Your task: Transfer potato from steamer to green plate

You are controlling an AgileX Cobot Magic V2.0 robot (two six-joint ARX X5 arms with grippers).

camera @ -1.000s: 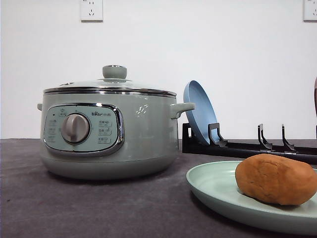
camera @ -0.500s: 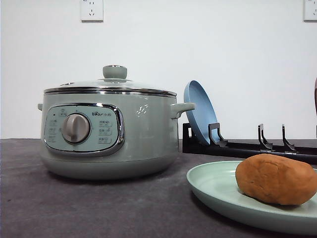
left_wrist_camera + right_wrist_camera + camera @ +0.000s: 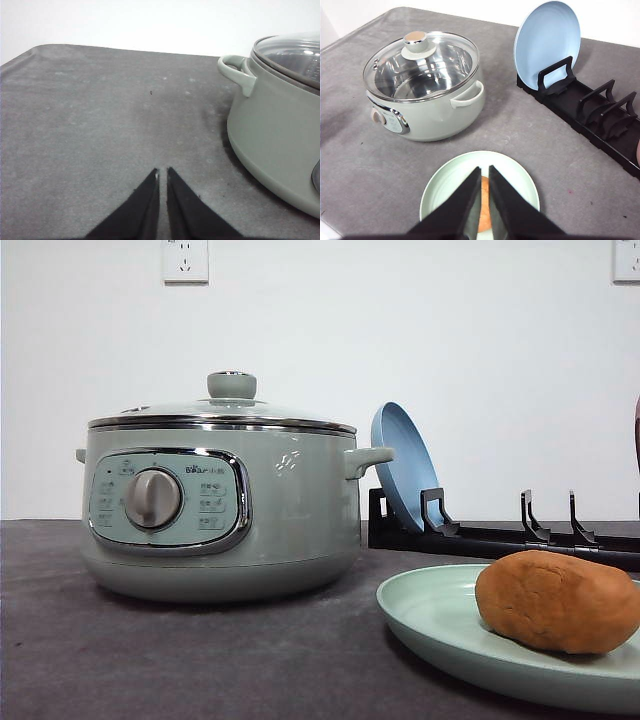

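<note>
The orange-brown potato (image 3: 558, 601) lies on the pale green plate (image 3: 430, 615) at the front right of the table. From the right wrist view the potato (image 3: 484, 212) peeks between my right gripper's (image 3: 484, 172) nearly closed black fingers, on the green plate (image 3: 440, 192). The gripper hangs above it, shut and holding nothing. The sage-green steamer (image 3: 220, 500) stands at the left with its glass lid (image 3: 422, 60) on. My left gripper (image 3: 163, 172) is shut and empty, low over the grey table beside the steamer (image 3: 280, 145).
A blue plate (image 3: 403, 465) stands upright in a black dish rack (image 3: 500, 535) behind the green plate; the rack (image 3: 590, 112) has further vacant slots. The grey mat (image 3: 100, 125) stretches bare beside the steamer. A white wall rises behind the table.
</note>
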